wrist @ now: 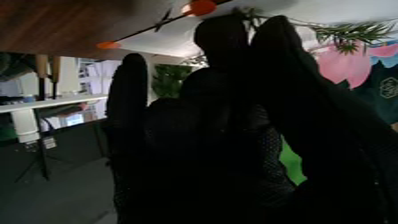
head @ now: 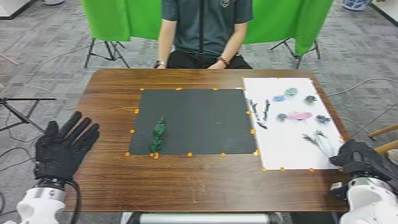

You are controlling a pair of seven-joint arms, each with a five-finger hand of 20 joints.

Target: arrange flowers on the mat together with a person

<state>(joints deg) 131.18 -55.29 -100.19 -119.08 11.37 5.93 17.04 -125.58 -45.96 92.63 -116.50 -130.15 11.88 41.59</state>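
1. We have the left hand [head: 62, 150] palm-flat and spread, its fingers straight and slightly parted, over the left side of the brown wooden table [head: 178, 187], beside the dark grey mat and apart from it.
2. We have the right hand [head: 357, 159] at the near right corner of the white mat [head: 284, 157], close against the stem ends of the needle-leaved sprigs [head: 322, 144]. We cannot tell whether it is pinching those stems or only sits next to them.
3. On the dark grey mat [head: 195, 120], toward its left side, we see one green leafy sprig [head: 159, 134]. It lies lengthwise toward us, its lower end by the near edge.
4. The white mat lies along the right side of the dark one. On its left part we see thin dark twigs [head: 266, 110].
5. Toward the far end of the white mat we find a blue flower [head: 279, 98], a pale green flower [head: 290, 92] just beside it, and a dark flower head [head: 310, 99] to their right.
6. Around the middle, we see a pink flower [head: 300, 116] between a grey-green flower head [head: 282, 117] and a dark blue flower head [head: 322, 119].
7. Small orange markers [head: 189, 154] sit along the edges of both mats.
8. In the right wrist view we see green needle leaves and pink petals beyond the glove.
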